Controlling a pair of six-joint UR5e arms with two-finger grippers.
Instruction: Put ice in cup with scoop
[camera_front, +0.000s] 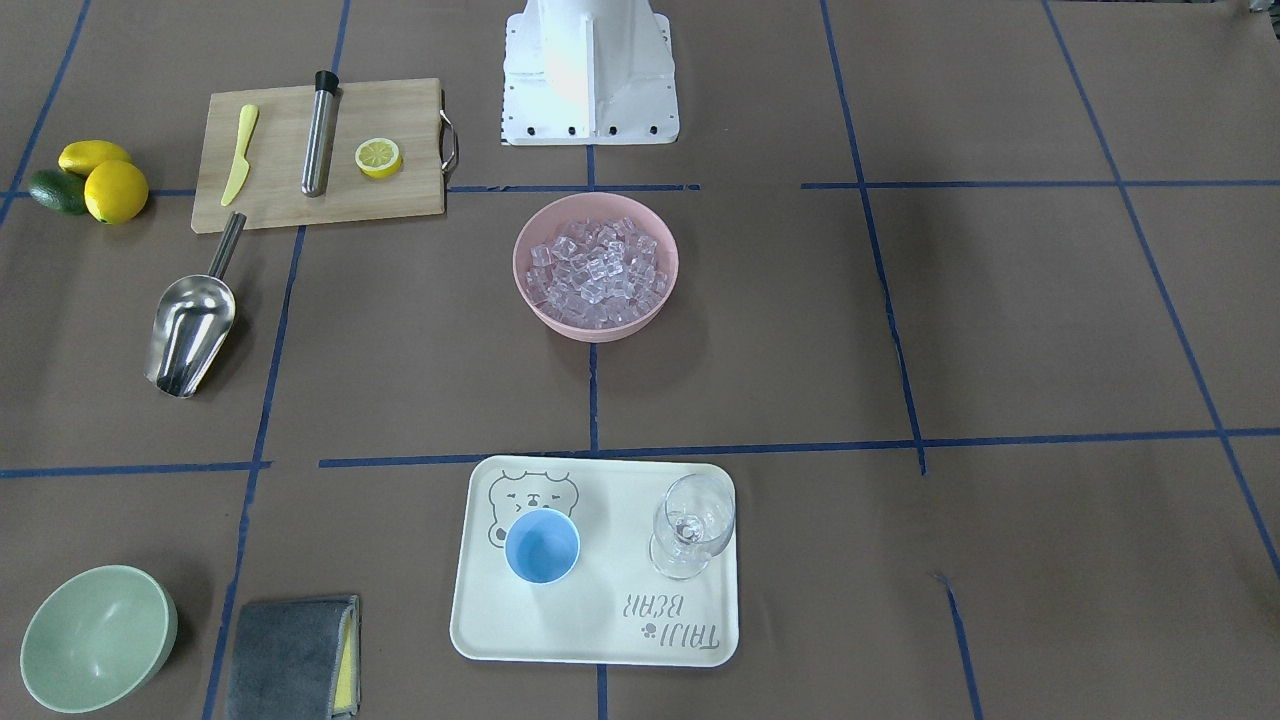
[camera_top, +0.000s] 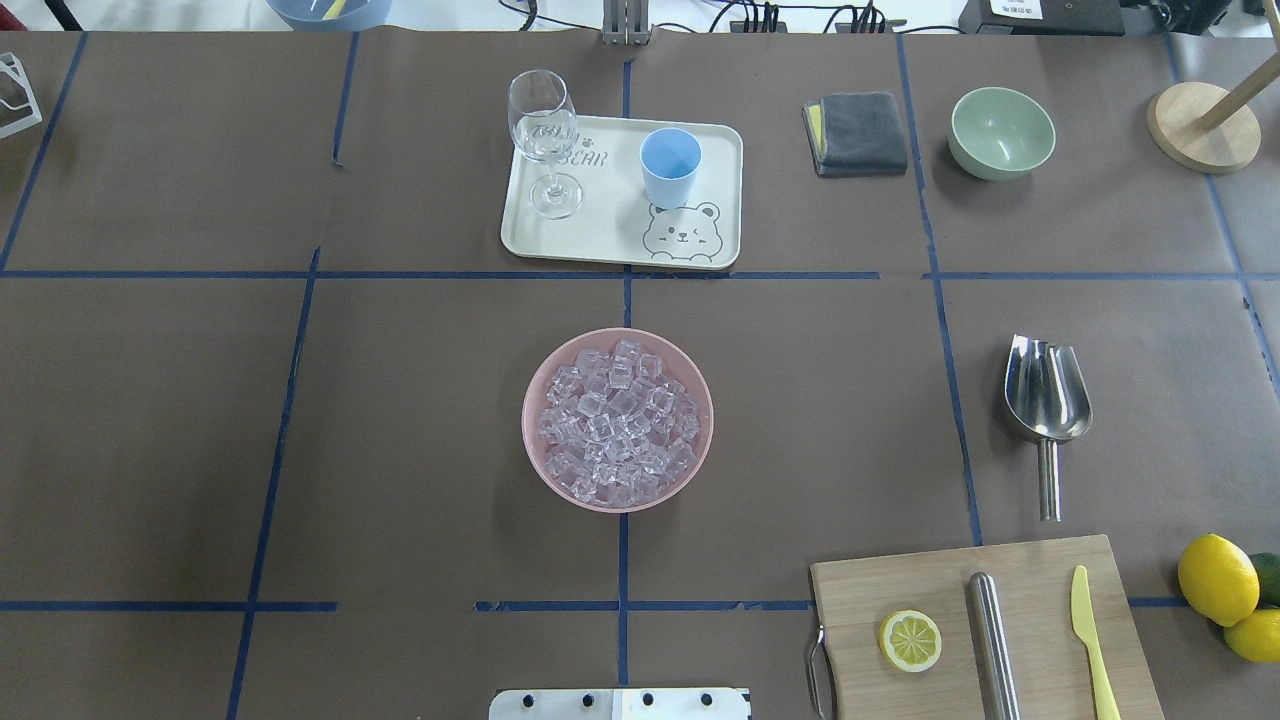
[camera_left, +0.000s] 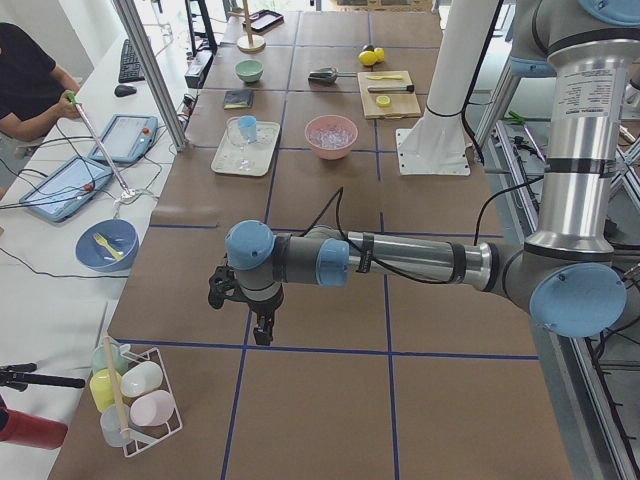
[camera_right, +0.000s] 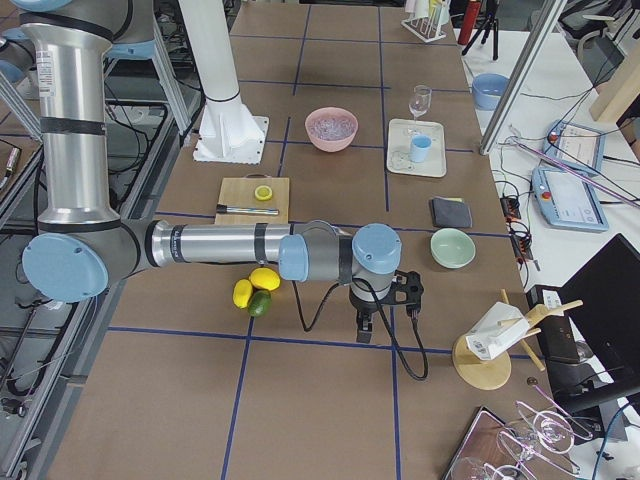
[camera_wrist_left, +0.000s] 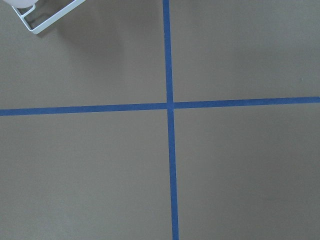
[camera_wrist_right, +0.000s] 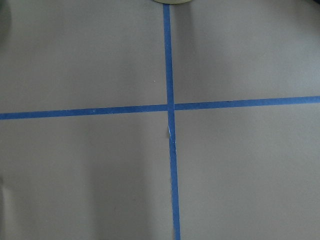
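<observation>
The ice (camera_top: 617, 420) sits heaped in the pink bowl (camera_top: 527, 425). The bowl lies straight ahead of the robot's base, probably so that either arm can reach it. The scoop (camera_top: 1046, 400) lies flat on the tabletop to the robot's right of the bowl, well apart from it. Its trough mouth faces away and its handle points back toward the base, which looks meant for a right-arm grasp. The cup (camera_top: 670, 165) stands upright and empty on the tray (camera_top: 600, 235) beyond the bowl, with a wine glass (camera_top: 545, 135) beside it on the same tray. The left pincer (camera_left: 262, 336) and the right pincer (camera_right: 365, 330) hang over bare tabletop, far out to either side of the bowl, and neither carries the scoop. Their fingers are spread wide.
</observation>
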